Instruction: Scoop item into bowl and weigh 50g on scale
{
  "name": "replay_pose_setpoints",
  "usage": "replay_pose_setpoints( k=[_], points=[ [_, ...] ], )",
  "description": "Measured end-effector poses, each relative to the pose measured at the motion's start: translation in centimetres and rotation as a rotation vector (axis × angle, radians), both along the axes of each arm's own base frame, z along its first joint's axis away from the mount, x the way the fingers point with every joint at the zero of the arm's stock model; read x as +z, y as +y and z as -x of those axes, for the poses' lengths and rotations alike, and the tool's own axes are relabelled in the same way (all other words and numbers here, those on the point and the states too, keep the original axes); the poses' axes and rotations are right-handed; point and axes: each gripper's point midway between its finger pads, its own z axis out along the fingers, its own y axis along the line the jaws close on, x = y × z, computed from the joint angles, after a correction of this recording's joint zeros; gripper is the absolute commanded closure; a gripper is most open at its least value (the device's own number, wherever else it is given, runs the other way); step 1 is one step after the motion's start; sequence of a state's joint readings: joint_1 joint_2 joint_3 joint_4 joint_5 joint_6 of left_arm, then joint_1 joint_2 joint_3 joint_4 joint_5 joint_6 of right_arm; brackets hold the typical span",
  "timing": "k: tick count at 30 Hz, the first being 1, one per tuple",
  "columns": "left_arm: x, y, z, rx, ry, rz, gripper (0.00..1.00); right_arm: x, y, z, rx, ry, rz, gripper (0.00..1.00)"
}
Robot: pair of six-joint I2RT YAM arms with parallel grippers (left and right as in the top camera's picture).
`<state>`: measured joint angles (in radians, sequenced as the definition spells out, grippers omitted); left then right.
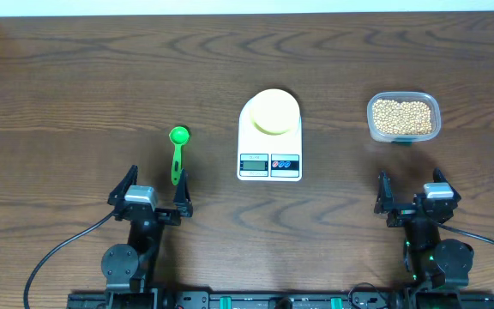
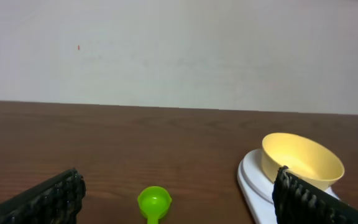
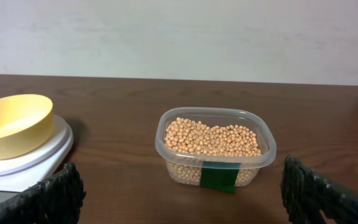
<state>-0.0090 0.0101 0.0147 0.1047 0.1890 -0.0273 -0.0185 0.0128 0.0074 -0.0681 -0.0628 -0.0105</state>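
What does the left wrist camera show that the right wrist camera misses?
Only the left wrist view shows the green scoop. Only the right wrist view shows the clear tub full of beans. Both show the yellow bowl sitting on the white scale, the brown table and the pale wall.

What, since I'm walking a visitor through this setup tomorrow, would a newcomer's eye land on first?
The white scale at the table's centre, an empty pale yellow bowl on its platform, stands out first. On the right arm's side stands a clear tub full of tan beans; on the left arm's side lies a bright green scoop. The left gripper and right gripper are open and empty.
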Motion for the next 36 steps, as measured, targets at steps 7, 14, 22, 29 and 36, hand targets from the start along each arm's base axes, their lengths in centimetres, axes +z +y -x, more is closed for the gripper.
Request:
replay_pose_setpoints(
  k=[7, 14, 22, 29, 36],
  points=[
    [-1.3, 0.0, 0.1, 0.0, 0.069, 0.025, 0.02, 0.0, 0.0, 0.0, 0.0, 0.0, 0.0, 0.01],
    [-1.0, 0.0, 0.9, 0.001, 0.144, 0.027, 0.02, 0.0, 0.0, 0.0, 0.0, 0.0, 0.0, 0.01],
    [0.5, 0.0, 2.0, 0.002, 0.182, 0.026, 0.02, 0.0, 0.0, 0.0, 0.0, 0.0, 0.0, 0.01],
    [1.2, 0.0, 2.2, 0.003, 0.25, 0.026, 0.02, 0.0, 0.0, 0.0, 0.0, 0.0, 0.0, 0.01],
    [1.3, 0.0, 1.5, 0.006, 0.431, 0.024, 0.02, 0.0, 0.0, 0.0, 0.0, 0.0, 0.0, 0.01]
  ],
)
